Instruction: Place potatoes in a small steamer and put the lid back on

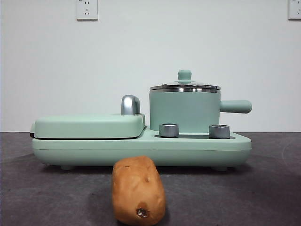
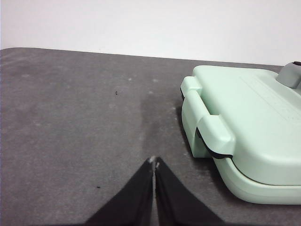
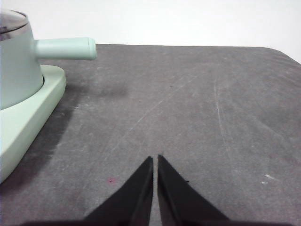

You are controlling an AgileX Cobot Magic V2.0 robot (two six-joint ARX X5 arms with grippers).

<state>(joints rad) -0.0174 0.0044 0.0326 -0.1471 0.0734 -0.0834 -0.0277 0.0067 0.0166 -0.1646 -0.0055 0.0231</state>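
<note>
Nearest, 1 potato [image 1: 138, 190] lies on the table before the small steamer [image 1: 184, 112], whose lid [image 1: 185, 85] is on, so nothing's begun. Left gripper [image 2: 154, 162] and right gripper [image 3: 155, 160] wait closed, empty, either side.

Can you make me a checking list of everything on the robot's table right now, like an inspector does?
Surface: dark grey table, scuffed and lightly scratched.
Job's things: potato lies on the table in front of the cooker; small steamer sits on the cooker base; glass lid is on the steamer.
Clutter: flat griddle cover closed; two silver knobs on the base.
Grippers: left tool shut, above bare table beside the griddle end; right tool shut, above bare table on the steamer's handle side. Neither holds anything.
Cables: nothing seen.
Surroundings: white wall with two sockets.
</note>
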